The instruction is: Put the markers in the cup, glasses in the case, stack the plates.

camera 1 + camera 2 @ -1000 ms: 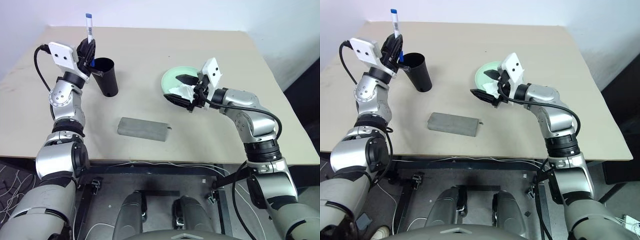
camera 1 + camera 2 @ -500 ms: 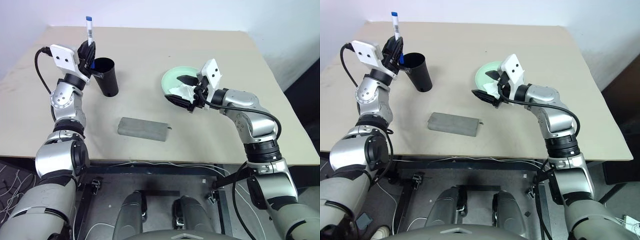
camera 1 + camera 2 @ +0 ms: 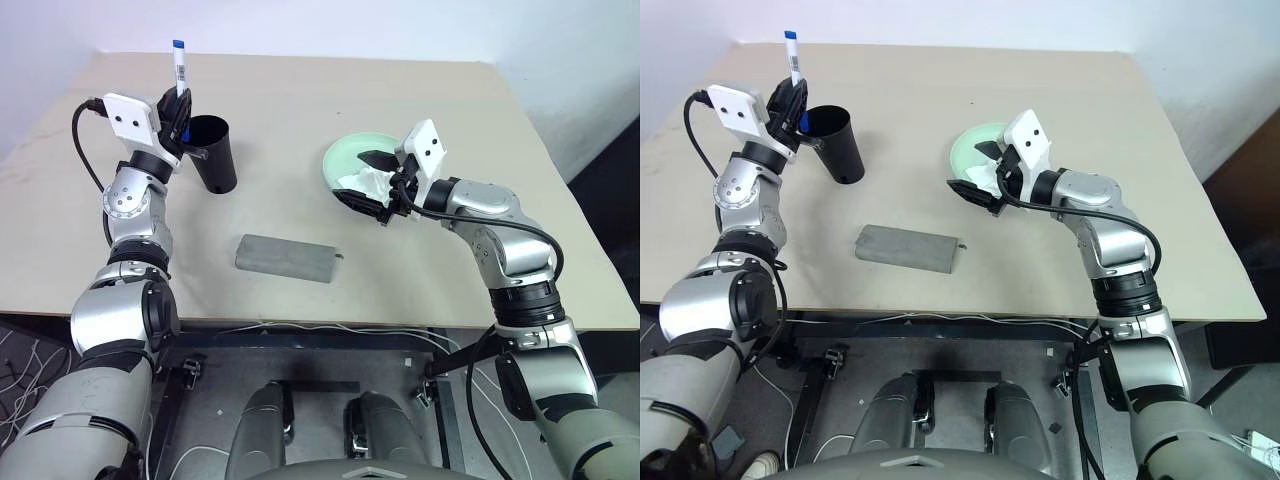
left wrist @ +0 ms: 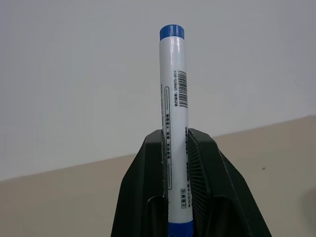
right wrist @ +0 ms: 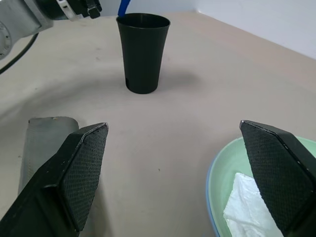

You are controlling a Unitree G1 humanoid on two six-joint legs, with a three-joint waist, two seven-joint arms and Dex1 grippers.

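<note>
Marker (image 4: 173, 123) upright in my left hand (image 3: 176, 108), pinched, just beside cup (image 3: 212, 152) rim at far left, not in yet. Right hand (image 5: 180, 173) wide over plates (image 3: 345, 158) w/ tissue (image 3: 365, 182). Case (image 3: 285, 258) shut near me; can't see glasses.
</note>
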